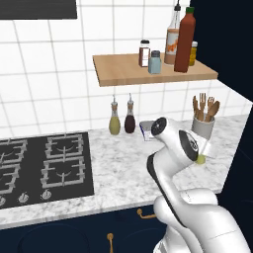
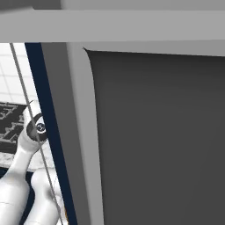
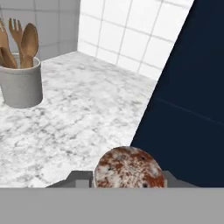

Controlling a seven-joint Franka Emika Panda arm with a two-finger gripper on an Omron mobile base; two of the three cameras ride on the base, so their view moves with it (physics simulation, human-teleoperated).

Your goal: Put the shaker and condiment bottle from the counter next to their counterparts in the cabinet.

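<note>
The shaker [image 1: 200,158] sits pinched in the gripper [image 1: 202,154] at right of centre in the left base view, a yellow-green speck under the arm's wrist; in the hand view its speckled cap [image 3: 129,169] fills the bottom centre between the fingers. The red bottle [image 1: 185,42] already stands on the shelf [image 1: 123,71] at upper right (beside the orange-labelled bottle [image 1: 172,42] and two small shakers [image 1: 149,57]). A utensil crock [image 3: 20,83] stands on the marble counter [image 3: 87,113] at upper left in the hand view.

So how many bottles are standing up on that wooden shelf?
3: a tall red-orange sauce bottle, a clear orange-labelled bottle behind it, and a small yellow one partly hidden. More may hide behind.
</note>
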